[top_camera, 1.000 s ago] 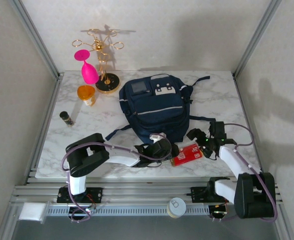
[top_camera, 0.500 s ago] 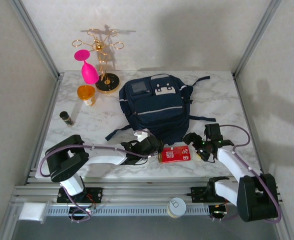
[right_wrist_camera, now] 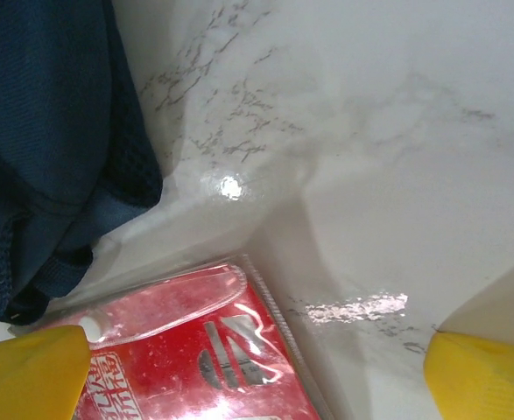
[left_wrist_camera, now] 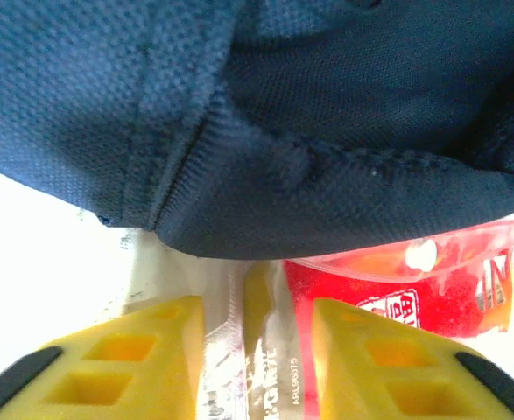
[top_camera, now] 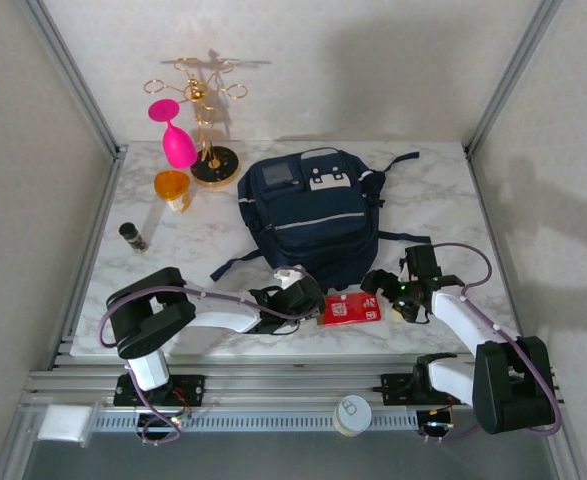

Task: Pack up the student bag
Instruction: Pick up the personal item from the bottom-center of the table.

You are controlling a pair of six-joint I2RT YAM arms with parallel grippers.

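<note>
Yellow fingers (left_wrist_camera: 143, 359) on the left gripper (left_wrist_camera: 255, 332). Between them is a red packet (left_wrist_camera: 370, 297) with white lettering and clear edging. Ahead is the navy, pale-striped student bag (top_camera: 313, 215). Beneath lies a white, grey-veined marble table (right_wrist_camera: 370, 131).

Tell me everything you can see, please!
student bag: one, navy blue, in the middle
packet: one, red, just in front of the bag
goblet: one, pink, far left corner
stand: one, gold, beside the goblet
cup: one, orange, near the goblet
bottle: one, small and dark, left side
table: one, white marble, under everything
left claw: one, yellow fingers, either side of the packet's edge
right claw: one, yellow fingers, open, by the packet's right end
</note>
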